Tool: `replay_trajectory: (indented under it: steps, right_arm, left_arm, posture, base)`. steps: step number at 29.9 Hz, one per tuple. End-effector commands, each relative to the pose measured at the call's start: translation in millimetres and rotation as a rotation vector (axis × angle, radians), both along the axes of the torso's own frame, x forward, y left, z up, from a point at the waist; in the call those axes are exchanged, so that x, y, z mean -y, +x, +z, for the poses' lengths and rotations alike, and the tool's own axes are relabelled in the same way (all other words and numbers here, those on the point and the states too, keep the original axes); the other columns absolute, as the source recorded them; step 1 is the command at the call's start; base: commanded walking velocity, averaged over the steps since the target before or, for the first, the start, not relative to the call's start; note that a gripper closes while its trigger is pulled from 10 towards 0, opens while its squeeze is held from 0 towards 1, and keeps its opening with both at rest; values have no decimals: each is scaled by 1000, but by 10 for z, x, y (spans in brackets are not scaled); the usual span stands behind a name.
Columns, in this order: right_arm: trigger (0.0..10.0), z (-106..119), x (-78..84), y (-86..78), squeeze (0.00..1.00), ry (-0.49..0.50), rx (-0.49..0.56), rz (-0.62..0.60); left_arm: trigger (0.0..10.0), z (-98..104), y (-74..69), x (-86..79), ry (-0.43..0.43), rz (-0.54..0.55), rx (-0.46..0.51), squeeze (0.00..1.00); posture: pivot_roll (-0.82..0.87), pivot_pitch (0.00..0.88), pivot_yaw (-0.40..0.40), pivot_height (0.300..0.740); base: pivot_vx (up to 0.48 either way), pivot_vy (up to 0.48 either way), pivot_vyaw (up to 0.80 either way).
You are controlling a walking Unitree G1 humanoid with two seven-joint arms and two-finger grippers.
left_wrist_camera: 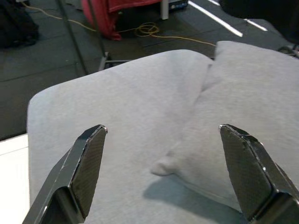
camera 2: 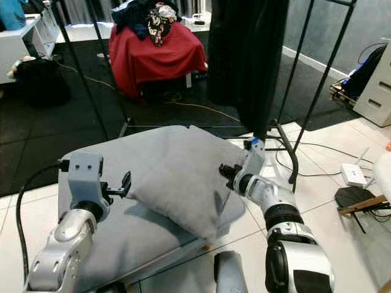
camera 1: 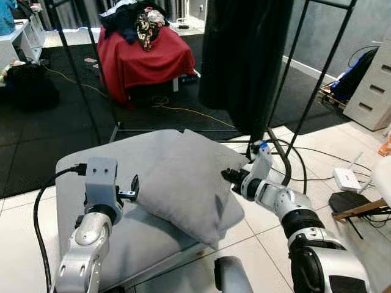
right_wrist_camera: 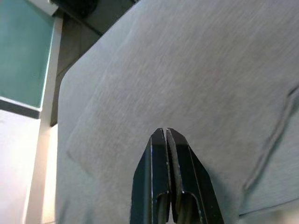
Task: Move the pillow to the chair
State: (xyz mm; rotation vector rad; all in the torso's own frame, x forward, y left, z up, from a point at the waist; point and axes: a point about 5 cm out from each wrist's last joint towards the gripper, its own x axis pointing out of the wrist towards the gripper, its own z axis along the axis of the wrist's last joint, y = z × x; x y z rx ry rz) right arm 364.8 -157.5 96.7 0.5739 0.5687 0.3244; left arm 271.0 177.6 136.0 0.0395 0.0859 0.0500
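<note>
Pillow (camera 1: 183, 180), soft and grey, lies on a grey cushioned seat (camera 1: 131, 235). Left gripper (left_wrist_camera: 163, 175) is spread wide by its corner, holding nothing. Right gripper (right_wrist_camera: 167, 140) is pressed tight together at the far side. Seat's front edge is cut off.

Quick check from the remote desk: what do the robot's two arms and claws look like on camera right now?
Both arms are silver metal with rounded black joint rings. The left arm ends in a boxy grey wrist block with a black cable looping back from it; its left claw has two long black fingers with textured flat pads. The right claw has the same black fingers, and a small blue mark sits on its wrist.
</note>
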Motion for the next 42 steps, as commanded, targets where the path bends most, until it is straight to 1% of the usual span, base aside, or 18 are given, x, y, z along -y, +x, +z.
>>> replay_trajectory:
  steps: [1,6,8,9,12,14,15,16,17,22,24,27,29,30,32,36,41,42]
  right_arm:
    - [10000,-87,63,-47,0,20,-67,-31]
    - [10000,-171,159,-95,0,-5,-131,-78]
    - [10000,-220,269,-131,0,-32,-183,-128]
    - [10000,-220,269,-131,0,-32,-183,-128]
    - [10000,-287,458,-200,0,-43,-235,-207]
    - [10000,-326,507,-233,0,-46,-253,-230]
    - [10000,-416,570,-294,851,-54,-265,-279]
    - [10000,-416,570,-294,851,-54,-265,-279]
    - [10000,-449,579,-315,1000,-61,-260,-280]
    - [10000,-494,566,-344,1000,-73,-267,-265]
    - [10000,-544,497,-363,1000,-12,-227,-251]
    - [10000,-548,474,-361,1000,18,-209,-251]
    - [10000,-461,397,-297,1000,124,-121,-230]
    - [10000,-461,397,-297,1000,124,-121,-230]
    - [10000,-403,338,-264,1000,194,-56,-200]
    - [10000,-391,304,-261,1000,244,-33,-191]
    - [10000,-385,176,-281,1000,412,2,-146]
    - [10000,-385,176,-281,1000,412,2,-146]
  left_arm:
    - [10000,-34,-21,-36,28,10,-26,0]
    - [10000,-43,-36,-39,35,9,-32,0]
    - [10000,-50,-50,-35,39,5,-37,0]
    - [10000,-50,-50,-35,39,5,-37,0]
    - [10000,-58,-72,-30,43,-2,-46,0]
    - [10000,-59,-78,-27,44,-5,-48,0]
    - [10000,-60,-89,-21,47,-12,-54,0]
    - [10000,-60,-89,-21,47,-12,-54,0]
    - [10000,-61,-94,-19,48,-15,-57,0]
    - [10000,-64,-98,-17,49,-17,-60,0]
    - [10000,-57,-124,-29,54,-18,-64,0]
    - [10000,-53,-133,-34,56,-18,-64,0]
    - [10000,-41,-157,-58,60,-14,-66,0]
    - [10000,-41,-157,-58,60,-14,-66,0]
    - [10000,-34,-184,-78,67,-12,-71,0]
    - [10000,-25,-198,-90,71,-12,-74,0]
    - [10000,23,-249,-116,89,-15,-76,0]
    - [10000,23,-249,-116,89,-15,-76,0]
  posture:
    - [-156,22,-30,515]
    - [-155,33,-27,505]
    - [-155,40,-25,495]
    - [-155,40,-25,495]
    - [-155,54,-18,480]
    - [-153,59,-15,475]
    - [-151,67,-10,465]
    - [-151,67,-10,465]
    - [-151,70,-8,465]
    - [-151,70,-8,465]
    - [-126,86,0,465]
    - [-126,86,0,465]
    - [-114,98,2,465]
    - [-114,98,2,465]
    - [-101,107,2,465]
    - [-92,114,4,465]
    - [-48,140,20,465]
    - [-48,140,20,465]
  base:
    - [0,0,0]
    - [0,0,0]
    - [0,0,0]
    - [0,0,0]
    - [0,0,0]
    - [0,0,0]
    - [0,0,0]
    - [0,0,0]
    - [0,0,0]
    - [0,0,0]
    - [0,0,0]
    - [0,0,0]
    - [0,0,0]
    - [0,0,0]
    - [0,0,0]
    - [0,0,0]
    - [0,0,0]
    - [0,0,0]
